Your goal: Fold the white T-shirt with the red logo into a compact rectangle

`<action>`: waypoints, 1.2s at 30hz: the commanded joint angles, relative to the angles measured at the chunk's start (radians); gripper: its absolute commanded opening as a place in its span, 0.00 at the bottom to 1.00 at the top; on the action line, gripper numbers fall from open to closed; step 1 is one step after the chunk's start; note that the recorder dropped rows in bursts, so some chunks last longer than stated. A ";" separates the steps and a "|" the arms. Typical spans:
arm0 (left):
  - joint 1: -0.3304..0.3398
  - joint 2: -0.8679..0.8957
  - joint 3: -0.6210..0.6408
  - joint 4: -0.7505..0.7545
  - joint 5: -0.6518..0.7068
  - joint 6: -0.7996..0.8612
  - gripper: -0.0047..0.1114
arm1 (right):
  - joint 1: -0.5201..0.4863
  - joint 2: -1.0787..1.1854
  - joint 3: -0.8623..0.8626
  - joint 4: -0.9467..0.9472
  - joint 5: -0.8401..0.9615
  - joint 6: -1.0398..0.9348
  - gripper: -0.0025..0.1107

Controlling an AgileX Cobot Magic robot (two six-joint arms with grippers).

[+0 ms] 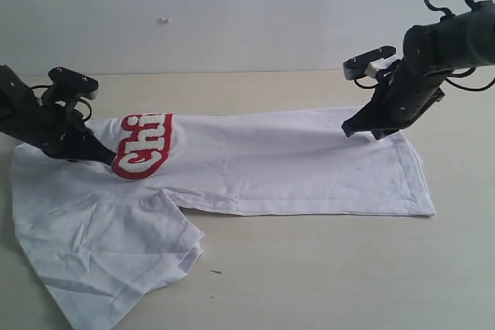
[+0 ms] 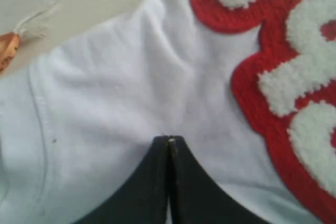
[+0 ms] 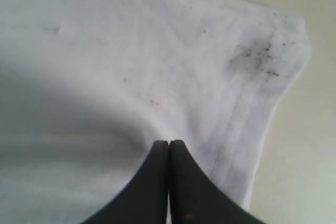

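The white T-shirt [image 1: 294, 160] lies across the table, its upper part folded over into a long band. A sleeve [image 1: 116, 260] spreads at the front left. The red logo [image 1: 143, 144] curls over the fold at the left, and only part of it shows. My left gripper [image 1: 108, 158] is shut, pinching cloth [image 2: 115, 87] beside the logo [image 2: 283, 61], with the orange neck tag [image 2: 8, 51] close by. My right gripper [image 1: 352, 130] is shut on the shirt [image 3: 105, 51] near the hem corner, where dark smudges [image 3: 257, 53] show.
The tan table [image 1: 332, 268] extends in front of and to the right of the shirt. A pale wall [image 1: 232, 5] rises behind the table's far edge. A tiny dark speck [image 1: 215, 272] lies on the table near the sleeve.
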 commanded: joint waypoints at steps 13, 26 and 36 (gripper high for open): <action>-0.004 -0.379 0.233 -0.030 0.054 0.011 0.04 | -0.001 -0.042 0.205 0.160 0.130 -0.066 0.02; -0.221 -0.553 0.368 0.009 0.432 0.149 0.04 | -0.001 -0.331 0.276 0.186 0.202 -0.082 0.02; -0.486 -0.565 0.476 0.094 0.390 -0.036 0.47 | -0.001 -0.525 0.276 0.299 0.292 -0.151 0.02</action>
